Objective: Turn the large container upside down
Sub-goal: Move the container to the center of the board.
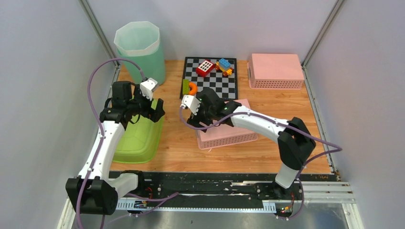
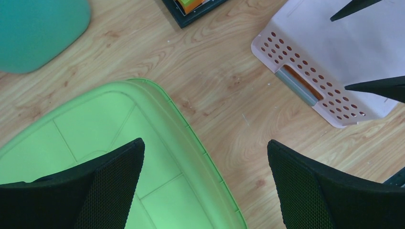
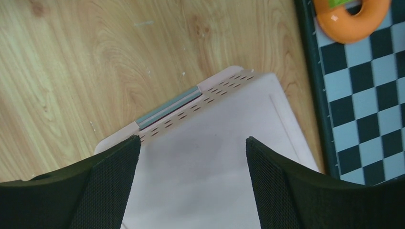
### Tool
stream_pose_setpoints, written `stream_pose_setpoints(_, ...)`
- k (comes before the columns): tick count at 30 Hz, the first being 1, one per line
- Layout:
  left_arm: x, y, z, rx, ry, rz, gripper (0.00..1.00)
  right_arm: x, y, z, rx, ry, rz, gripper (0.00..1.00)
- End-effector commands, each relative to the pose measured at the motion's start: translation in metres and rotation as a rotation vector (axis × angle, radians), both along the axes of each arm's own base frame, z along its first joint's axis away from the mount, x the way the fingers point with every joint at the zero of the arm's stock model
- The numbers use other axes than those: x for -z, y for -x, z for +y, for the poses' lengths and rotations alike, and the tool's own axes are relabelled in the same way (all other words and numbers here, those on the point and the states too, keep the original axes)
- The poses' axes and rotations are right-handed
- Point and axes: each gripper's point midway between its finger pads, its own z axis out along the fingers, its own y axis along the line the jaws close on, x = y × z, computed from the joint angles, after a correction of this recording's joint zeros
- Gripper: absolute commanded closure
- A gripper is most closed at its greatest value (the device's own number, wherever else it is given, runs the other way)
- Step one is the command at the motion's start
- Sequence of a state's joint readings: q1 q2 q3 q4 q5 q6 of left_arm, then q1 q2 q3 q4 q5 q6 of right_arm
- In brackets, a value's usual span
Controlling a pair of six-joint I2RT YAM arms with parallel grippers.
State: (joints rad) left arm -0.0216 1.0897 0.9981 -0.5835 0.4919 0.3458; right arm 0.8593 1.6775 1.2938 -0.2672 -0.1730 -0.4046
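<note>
Both spread apart: right tool point(image 3: 192, 142) above pink basket point(image 3: 215, 186), left tool point(image 2: 205, 141) above green basin point(image 2: 119, 124).

1. From my remote console I count two pink perforated baskets: the back-right basket point(image 1: 275, 70) and the mid-table basket point(image 1: 229, 136).
2. One lime-green tub point(image 1: 139, 139) sits at the left.
3. One tall pale-green bin point(image 1: 138, 50) stands in the back-left corner.
4. One checkerboard point(image 1: 217, 85) lies at the back centre.
5. On the board I make out four toys, as far as I can tell: one red block point(image 1: 205, 67), one blue-and-yellow piece point(image 1: 223, 64), one orange ring point(image 1: 193, 88) and one green block point(image 1: 186, 86).
</note>
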Motion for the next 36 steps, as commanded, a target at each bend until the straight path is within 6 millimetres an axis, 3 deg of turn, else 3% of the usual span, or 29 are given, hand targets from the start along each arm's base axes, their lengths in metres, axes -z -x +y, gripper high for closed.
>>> stream_pose_setpoints(1, 0.002, -0.006, 0.005, -0.024, -0.01, -0.021, 0.0, 0.025, 0.003, -0.004, 0.069, 0.117, 0.059, 0.18)
stream_pose_setpoints(5, 0.001, -0.006, 0.006, -0.031, -0.013, -0.03, 0.0, 0.04, 0.012, -0.004, 0.044, 0.181, 0.107, 0.2)
stream_pose_setpoints(10, 0.0, -0.006, 0.007, -0.035, -0.015, -0.043, 0.0, 0.052, 0.026, -0.027, -0.014, 0.294, 0.129, 0.22)
stream_pose_setpoints(16, 0.0, -0.006, 0.006, -0.031, -0.014, -0.047, 0.0, 0.068, 0.07, -0.078, -0.116, 0.429, 0.217, 0.25)
stream_pose_setpoints(21, 0.002, -0.007, 0.004, -0.019, -0.003, -0.039, 0.0, 0.069, 0.104, -0.122, -0.168, 0.487, 0.241, 0.26)
stream_pose_setpoints(24, 0.004, -0.008, 0.003, -0.012, -0.001, -0.038, 0.0, 0.064, 0.114, -0.149, -0.181, 0.534, 0.213, 0.26)
stream_pose_setpoints(27, 0.005, -0.008, 0.003, -0.012, -0.001, -0.035, 0.0, 0.051, 0.11, -0.169, -0.163, 0.567, 0.15, 0.25)
stream_pose_setpoints(31, 0.005, -0.008, 0.002, -0.012, 0.0, -0.033, 0.0, 0.014, 0.099, -0.163, -0.158, 0.504, 0.059, 0.23)
stream_pose_setpoints(36, 0.002, -0.008, 0.005, -0.02, -0.013, -0.048, 0.0, -0.027, 0.084, -0.117, -0.207, 0.339, 0.002, 0.2)
